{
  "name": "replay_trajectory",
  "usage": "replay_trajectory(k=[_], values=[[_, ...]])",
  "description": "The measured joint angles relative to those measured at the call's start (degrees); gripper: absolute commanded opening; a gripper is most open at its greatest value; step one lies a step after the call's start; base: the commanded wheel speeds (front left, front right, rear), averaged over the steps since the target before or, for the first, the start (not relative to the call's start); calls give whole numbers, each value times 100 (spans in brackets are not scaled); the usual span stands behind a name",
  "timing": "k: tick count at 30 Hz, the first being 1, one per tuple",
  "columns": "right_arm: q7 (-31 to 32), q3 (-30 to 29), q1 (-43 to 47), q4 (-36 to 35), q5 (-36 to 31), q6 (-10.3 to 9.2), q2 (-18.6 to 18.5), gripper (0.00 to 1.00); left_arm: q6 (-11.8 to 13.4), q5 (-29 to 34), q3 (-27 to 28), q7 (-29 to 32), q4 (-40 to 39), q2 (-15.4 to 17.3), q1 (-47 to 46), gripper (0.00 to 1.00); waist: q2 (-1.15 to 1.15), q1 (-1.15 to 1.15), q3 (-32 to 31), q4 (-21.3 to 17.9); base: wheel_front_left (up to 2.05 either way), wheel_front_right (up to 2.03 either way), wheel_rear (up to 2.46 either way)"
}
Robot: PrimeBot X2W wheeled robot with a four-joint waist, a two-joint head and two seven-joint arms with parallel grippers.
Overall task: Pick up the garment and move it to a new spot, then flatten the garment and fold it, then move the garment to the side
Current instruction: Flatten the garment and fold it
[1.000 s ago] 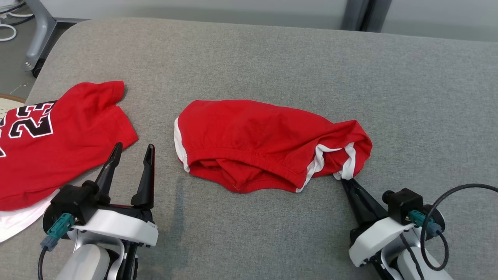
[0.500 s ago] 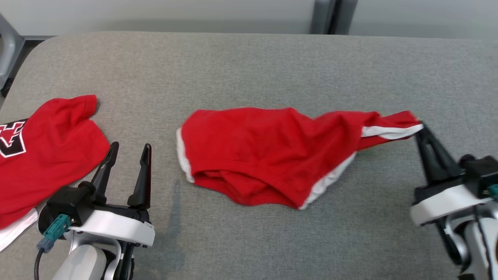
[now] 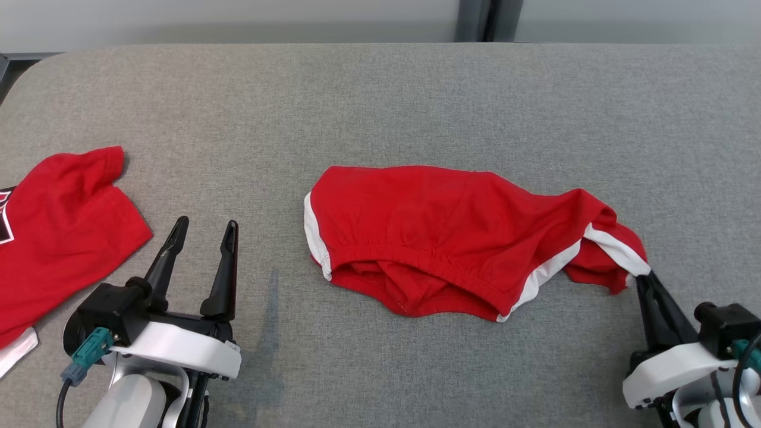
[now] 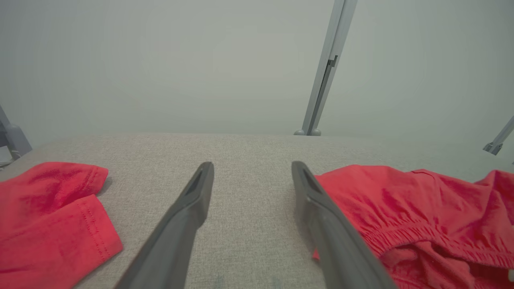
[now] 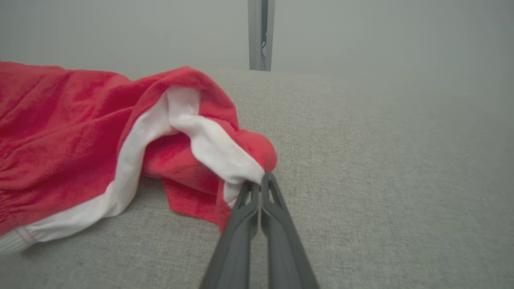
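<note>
Garment: Your red shorts (image 3: 452, 238) lay rumpled on the grey padded surface (image 3: 416, 101), around its middle and somewhat toward the robot's right, with the elastic waistband on the side facing the robot.
Right gripper: Your right gripper (image 3: 641, 274) had its fingers pressed together, pinching the trimmed leg hem at the right end of the shorts.
Held corner: In the right wrist view you could see the white band (image 5: 209, 148) run straight into the closed tips. The corner was drawn out to the right and sat low. You could not tell whether it touched the surface.
Left gripper: Your left gripper (image 3: 205, 229) stood spread wide with nothing between its fingers. It was between the shorts and the jersey, touching neither.
Jersey: A red jersey (image 3: 59, 238) lay at the left edge, well apart from the shorts, with a white layer showing under its near corner.
Background: A pale wall and a grey metal post (image 4: 323, 80) stood beyond the far edge.
</note>
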Motion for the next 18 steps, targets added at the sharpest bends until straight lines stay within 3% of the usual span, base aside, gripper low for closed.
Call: replay_trajectory(k=[2, 3, 4, 5, 11, 18], values=[[-82, 44, -2, 249, 52, 0, 52, 0, 0, 0, -8, 0, -2, 5, 0, 100, 0, 0, 11, -13, 0, 0, 0], [-112, 46, -5, 338, 67, 0, 74, 15, 0, 0, -8, 0, -2, 10, 0, 100, 0, 0, 10, -19, 0, 0, 0], [-133, 46, -18, 432, 83, 0, 98, 38, 0, 0, -12, 0, -2, 10, 0, 100, 0, 0, 2, -22, 0, 0, 0], [-163, 31, -29, 478, 88, 0, 127, 99, 0, 0, -23, 0, 1, 13, 0, 100, 0, 0, -12, -21, 0, 0, 0], [-297, -42, 36, 385, 112, 0, 214, 100, 1, -13, -85, 18, 33, -21, 38, 100, 0, 0, -180, 4, 0, 0, 0], [-291, 131, 219, -676, 169, 0, 325, 100, 93, -63, -53, 13, 12, -53, 257, 100, 0, 0, -404, -19, 0, 0, 0]])
